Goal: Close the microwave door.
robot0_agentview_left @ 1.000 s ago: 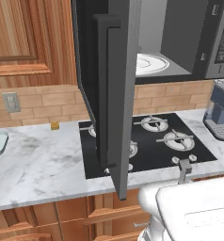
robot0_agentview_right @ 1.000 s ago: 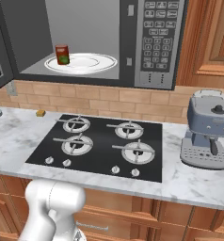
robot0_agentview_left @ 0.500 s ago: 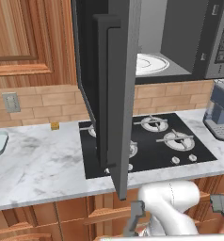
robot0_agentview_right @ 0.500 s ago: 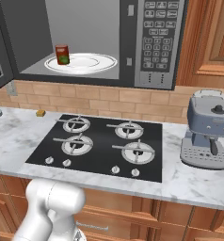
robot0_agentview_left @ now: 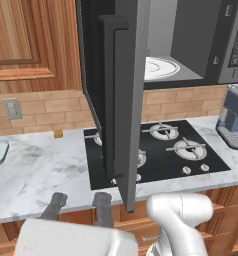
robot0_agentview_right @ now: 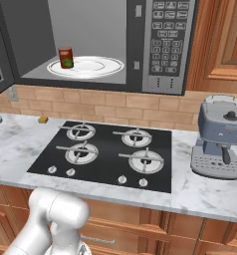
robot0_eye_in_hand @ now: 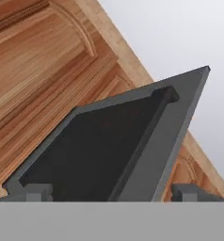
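Observation:
The microwave door [robot0_agentview_left: 125, 100] stands wide open, swung out over the stovetop, its outer face and long vertical bar handle [robot0_agentview_left: 109, 95] toward the left. In the hand view the door [robot0_eye_in_hand: 109, 150] appears as a dark slab seen from below. The microwave [robot0_agentview_right: 140, 45] hangs above the stove with its keypad [robot0_agentview_right: 168, 42] on the right, and a white turntable [robot0_agentview_right: 88, 65] and a red can [robot0_agentview_right: 65, 57] in the cavity. My gripper [robot0_agentview_left: 79, 205] is open, low at the counter's front edge, left of and below the door. Nothing is between its fingertips [robot0_eye_in_hand: 36, 192].
A black stovetop [robot0_agentview_right: 110, 149] lies under the microwave. A grey coffee machine [robot0_agentview_right: 222, 137] stands on the marble counter at the right. Brown wooden cabinets [robot0_agentview_left: 26, 40] flank the microwave. A wall outlet [robot0_agentview_left: 12, 108] and a small yellow block [robot0_agentview_left: 58, 133] are at the left.
My hand has swung from in front of the stovetop's right side down and to the left, along the counter's front edge. The door and the base have not moved.

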Motion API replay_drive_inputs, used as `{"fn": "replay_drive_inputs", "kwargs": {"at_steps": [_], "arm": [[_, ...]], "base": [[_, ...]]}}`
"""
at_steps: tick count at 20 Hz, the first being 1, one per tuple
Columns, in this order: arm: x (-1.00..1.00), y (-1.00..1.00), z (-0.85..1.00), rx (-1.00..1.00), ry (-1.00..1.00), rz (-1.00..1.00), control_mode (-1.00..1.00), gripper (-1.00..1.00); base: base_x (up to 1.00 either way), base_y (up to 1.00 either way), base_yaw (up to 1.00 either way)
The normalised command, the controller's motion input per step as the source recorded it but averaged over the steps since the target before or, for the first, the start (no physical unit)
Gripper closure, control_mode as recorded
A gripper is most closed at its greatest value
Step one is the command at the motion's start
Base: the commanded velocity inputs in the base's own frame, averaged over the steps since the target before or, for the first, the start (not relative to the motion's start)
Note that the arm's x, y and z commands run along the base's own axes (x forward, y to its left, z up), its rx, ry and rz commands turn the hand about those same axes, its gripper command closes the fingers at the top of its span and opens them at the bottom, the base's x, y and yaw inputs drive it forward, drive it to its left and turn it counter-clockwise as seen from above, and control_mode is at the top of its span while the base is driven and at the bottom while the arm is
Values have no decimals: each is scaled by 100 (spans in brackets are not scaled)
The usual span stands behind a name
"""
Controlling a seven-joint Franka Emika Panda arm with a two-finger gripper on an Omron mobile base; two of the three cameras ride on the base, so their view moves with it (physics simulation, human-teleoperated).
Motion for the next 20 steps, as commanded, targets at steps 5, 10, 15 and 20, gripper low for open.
{"fn": "replay_drive_inputs", "kwargs": {"at_steps": [5, 10, 15, 20], "arm": [[59, 54, -23, -17, 0, -24, -100, -100], [60, 4, -33, -5, 2, -20, -100, -100], [61, -4, -27, -10, 7, -25, -100, -100], [65, -11, 0, -6, 13, -24, -100, -100]], "base": [[0, 0, 0], [0, 0, 0], [0, 0, 0], [0, 0, 0]]}}
